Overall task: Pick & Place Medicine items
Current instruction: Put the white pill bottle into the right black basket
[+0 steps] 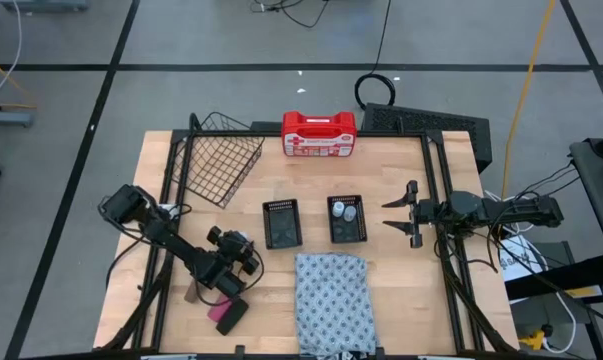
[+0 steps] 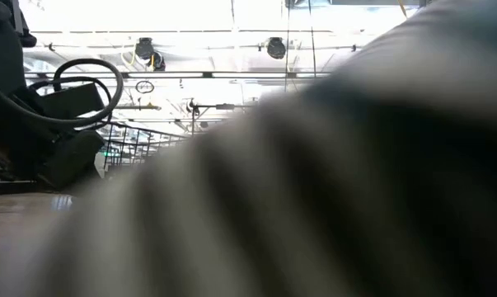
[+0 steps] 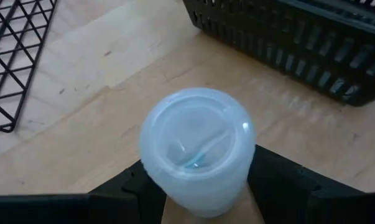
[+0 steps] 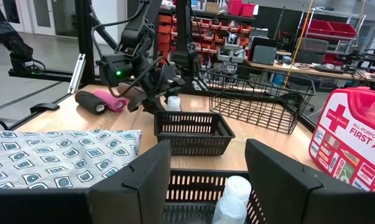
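left gripper (image 1: 249, 262) clamped on whitish bottle (image 3: 198, 149), just left of left tray (image 1: 282, 223) | pink block (image 1: 219, 313) and black block (image 1: 232, 318) nearer table edge | two bottles (image 1: 344, 212) in right tray (image 1: 347, 219) | right gripper (image 1: 395, 213) parted, empty, right of that tray

One whitish round bottle (image 3: 196, 149) is gripped upright above the wood; two more (image 1: 345, 212) stand in a black tray (image 1: 347, 235).
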Available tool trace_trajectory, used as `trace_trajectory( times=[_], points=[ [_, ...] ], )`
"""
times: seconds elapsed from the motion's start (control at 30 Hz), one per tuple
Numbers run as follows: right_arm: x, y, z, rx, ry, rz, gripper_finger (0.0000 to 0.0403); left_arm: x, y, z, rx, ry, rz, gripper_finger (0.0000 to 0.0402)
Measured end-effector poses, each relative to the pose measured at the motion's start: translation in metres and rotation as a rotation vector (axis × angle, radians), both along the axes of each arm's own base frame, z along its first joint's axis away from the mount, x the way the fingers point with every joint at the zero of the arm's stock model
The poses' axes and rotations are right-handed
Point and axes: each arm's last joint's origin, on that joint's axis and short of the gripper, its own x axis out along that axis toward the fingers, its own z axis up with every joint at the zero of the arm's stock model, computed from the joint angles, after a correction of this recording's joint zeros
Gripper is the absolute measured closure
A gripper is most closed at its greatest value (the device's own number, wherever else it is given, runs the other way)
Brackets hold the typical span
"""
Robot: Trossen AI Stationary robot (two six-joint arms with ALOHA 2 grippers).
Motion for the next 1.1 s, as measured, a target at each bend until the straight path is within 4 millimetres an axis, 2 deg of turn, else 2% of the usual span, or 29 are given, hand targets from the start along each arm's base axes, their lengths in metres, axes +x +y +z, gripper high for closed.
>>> trace_trajectory(
  times=[0.2, 0.43, 0.6, 0.7, 0.83, 0.97, 1.1],
  points=[
    [0.0, 0.0, 0.0, 0.0, 0.0, 0.0, 0.0206, -0.002, -0.005, 0.0, -0.025, -0.025, 0.008, 0.0192],
    [0.0, 0.0, 0.0, 0.0, 0.0, 0.0, 0.0206, -0.002, -0.006, 0.0, -0.021, -0.042, 0.007, 0.0255],
    [0.0, 0.0, 0.0, 0.0, 0.0, 0.0, 0.0206, -0.002, -0.005, 0.0, -0.008, -0.051, 0.008, 0.0254],
    [0.0, 0.0, 0.0, 0.0, 0.0, 0.0, 0.0206, 0.0, -0.005, 0.002, -0.01, -0.054, 0.011, 0.0233],
    [0.0, 0.0, 0.0, 0.0, 0.0, 0.0, 0.0206, 0.003, -0.006, 0.016, -0.022, -0.046, -0.032, 0.0228],
    [0.0, 0.0, 0.0, 0.0, 0.0, -0.001, 0.0206, 0.006, -0.003, 0.042, -0.019, -0.069, -0.092, 0.0257],
    [0.0, 0.0, 0.0, 0.0, 0.001, 0.0, 0.0206, 0.006, 0.002, 0.072, -0.042, -0.142, -0.149, 0.0258]
  ],
)
